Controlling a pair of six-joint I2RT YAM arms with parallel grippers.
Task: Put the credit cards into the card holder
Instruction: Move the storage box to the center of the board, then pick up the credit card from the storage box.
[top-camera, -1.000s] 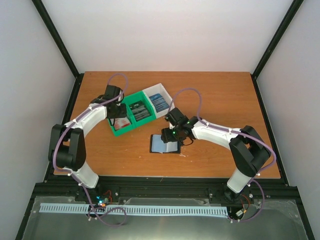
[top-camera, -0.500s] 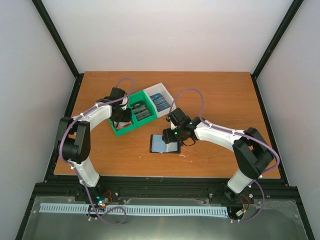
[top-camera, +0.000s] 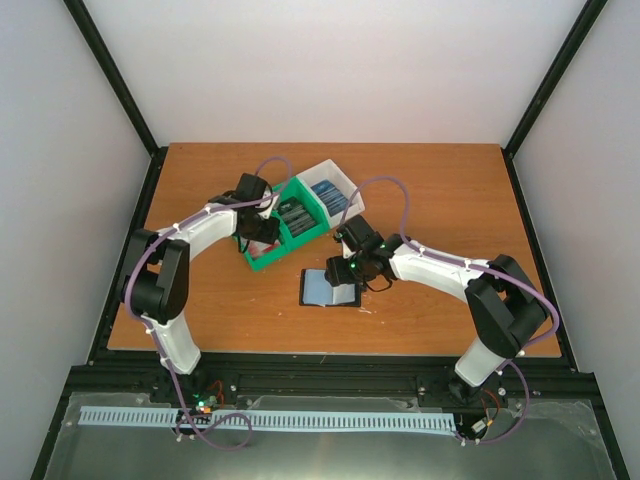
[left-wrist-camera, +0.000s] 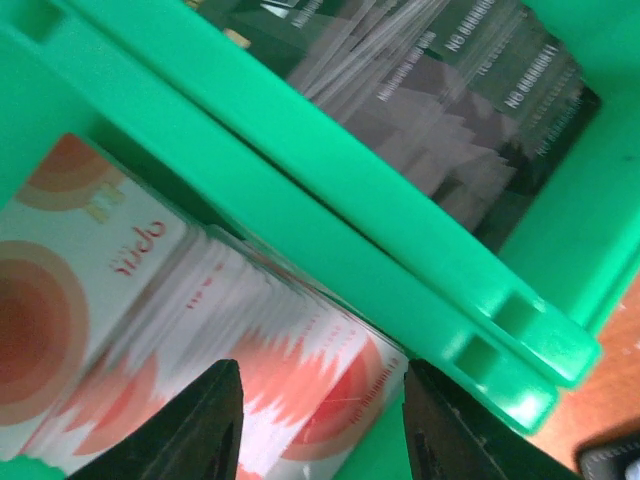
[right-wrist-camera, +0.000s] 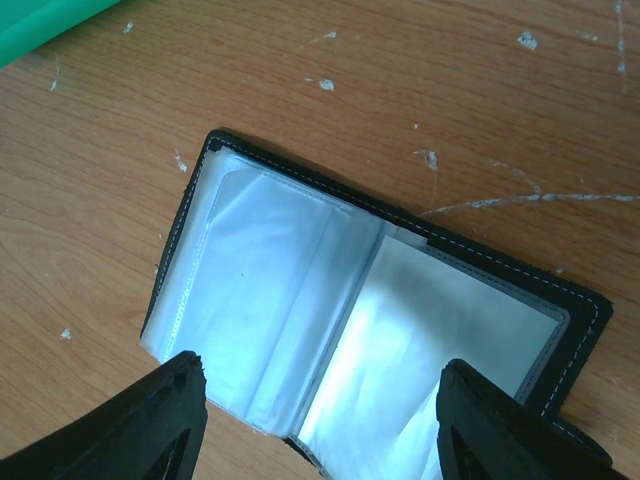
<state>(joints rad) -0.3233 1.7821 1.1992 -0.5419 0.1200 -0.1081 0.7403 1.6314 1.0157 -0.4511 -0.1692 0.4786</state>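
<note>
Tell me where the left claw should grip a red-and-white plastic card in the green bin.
Probably by the exposed edge of one red-and-white plastic card, coming from above with the left claw: the cards lie fanned, so edges stick out, and the green plastic divider wall blocks a sideways approach.

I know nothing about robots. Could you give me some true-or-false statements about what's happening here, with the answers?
1. The card holder lies open. True.
2. The red cards sit in a white compartment. False: theirs is a green compartment of the bin.
3. The right gripper holds a card. False: its fingers are apart and empty, above the card holder.
4. The left gripper is over the red cards. True.
5. The card holder's visible sleeves are full. False: they look empty.
</note>
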